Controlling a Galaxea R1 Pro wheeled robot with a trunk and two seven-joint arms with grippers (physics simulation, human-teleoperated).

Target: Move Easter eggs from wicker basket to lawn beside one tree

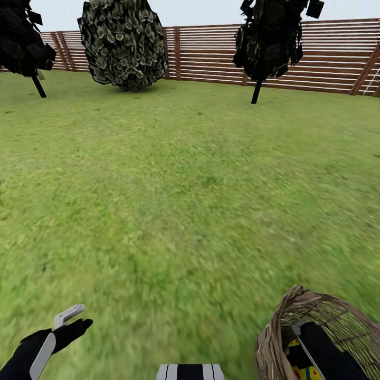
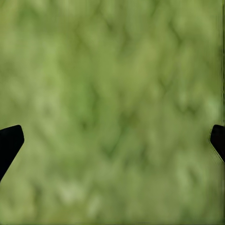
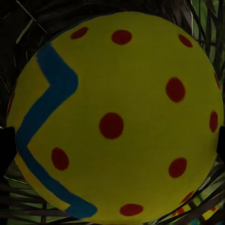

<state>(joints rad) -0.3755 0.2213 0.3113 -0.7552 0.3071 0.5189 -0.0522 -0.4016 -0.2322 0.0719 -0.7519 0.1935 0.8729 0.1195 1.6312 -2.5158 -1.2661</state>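
The task looks barely begun: the right pincer [image 3: 112,140] reaches inside the basket [image 1: 274,338], spread around an egg [image 3: 117,117], probably not yet gripping. The left pincer [image 2: 112,136] hangs spread over grass [image 1: 184,200].

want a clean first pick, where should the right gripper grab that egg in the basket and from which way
Grip the Easter egg across its widest middle, coming down through the open top of the wicker basket, since woven walls block the sides. The right wrist view shows it already centred between the fingertips; its smooth round shell would likely slip from an off-centre pinch.
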